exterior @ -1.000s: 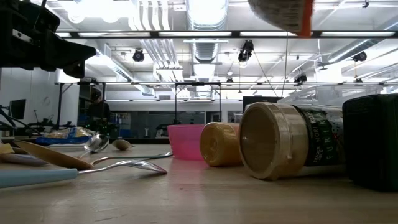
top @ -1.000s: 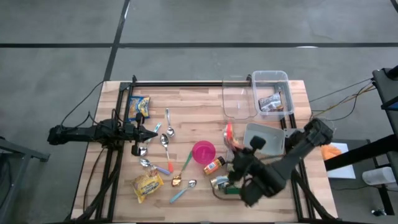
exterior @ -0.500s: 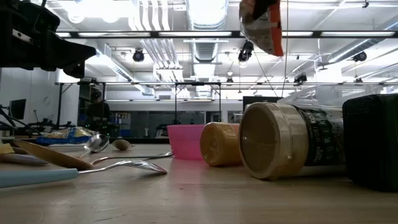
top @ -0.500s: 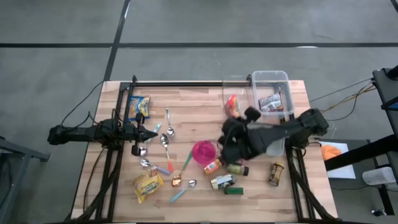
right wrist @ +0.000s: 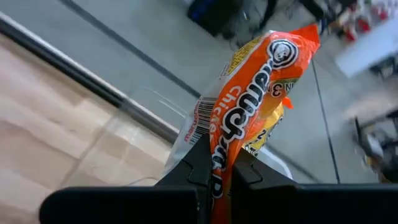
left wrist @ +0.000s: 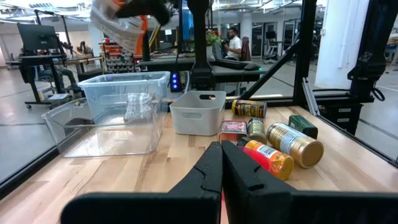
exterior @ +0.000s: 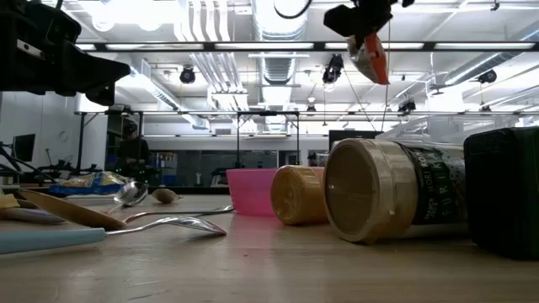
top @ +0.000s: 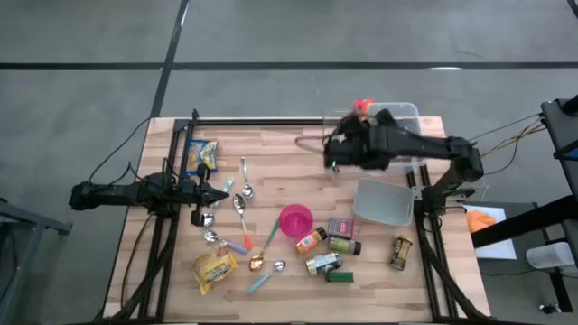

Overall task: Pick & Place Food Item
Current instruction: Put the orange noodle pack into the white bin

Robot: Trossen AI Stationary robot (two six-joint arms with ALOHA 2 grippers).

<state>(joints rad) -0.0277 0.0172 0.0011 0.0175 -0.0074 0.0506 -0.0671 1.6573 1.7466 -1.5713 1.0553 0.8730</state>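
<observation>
An orange and yellow food packet (right wrist: 249, 99) is held high over the table's far right part, above the two clear bins (top: 348, 149). My right gripper (right wrist: 221, 171) is shut on it. The packet also shows in the high view (top: 364, 106), in the low view (exterior: 371, 55) and, blurred, in the left wrist view (left wrist: 119, 23). My left gripper (top: 223, 192) waits shut, level, over the table's left side, its fingers (left wrist: 211, 165) touching nothing. My right gripper pinches one end of the packet (right wrist: 214, 146) between its two fingers. It comes at it from the table's right side, slanting down. The packet sticks out past the fingertips (right wrist: 200, 163), lifted clear of the bins and the table, and tilts below the gripper (exterior: 362, 17).
One clear bin holds a silver packet (top: 393, 149). A grey bin (top: 384, 203), a pink cup (top: 295, 219), and several jars and cans (top: 339, 248) lie at the near right. Spoons (top: 239, 203) and two snack packets (top: 203, 155) (top: 215, 268) lie to the left.
My right gripper has swung with the packet from the table's near right part toward the far edge, rising a little and rolling as it went. It now stands over the clear bins. The packet has stayed in the shut fingers throughout.
</observation>
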